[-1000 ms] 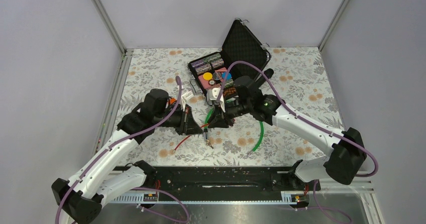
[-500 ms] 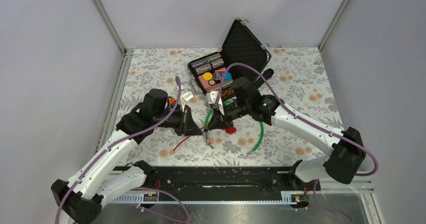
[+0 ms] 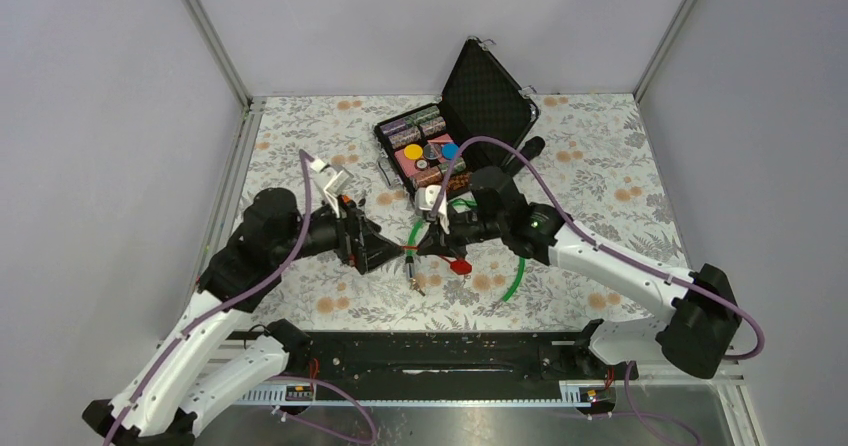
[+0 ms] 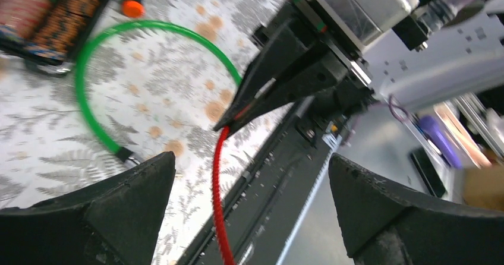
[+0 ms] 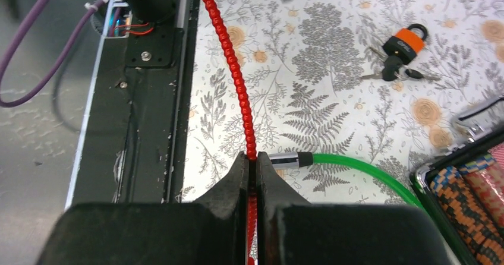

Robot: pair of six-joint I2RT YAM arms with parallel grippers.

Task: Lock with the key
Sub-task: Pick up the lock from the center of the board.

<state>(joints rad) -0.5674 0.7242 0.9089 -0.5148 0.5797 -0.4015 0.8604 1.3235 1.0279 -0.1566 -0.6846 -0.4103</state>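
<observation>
Plain pale grey walls [image 3: 420, 26] close in the table on three sides, with aluminium posts [image 3: 208, 36] running up the back corners. The tabletop wears a white cloth [image 3: 600, 156] printed with grey ferns and orange blossoms (the light is soft and even). A black rail [image 3: 430, 351] edges the near side.

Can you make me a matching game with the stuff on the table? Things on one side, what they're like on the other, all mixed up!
Things:
1. red cable
2. green cable
3. padlock
4. case

Clues:
A. its lid is open
B. pinched by the right fingers
C. orange
D. has a silvery metal end

Pairs: 1-B, 2-D, 3-C, 4-A
</observation>
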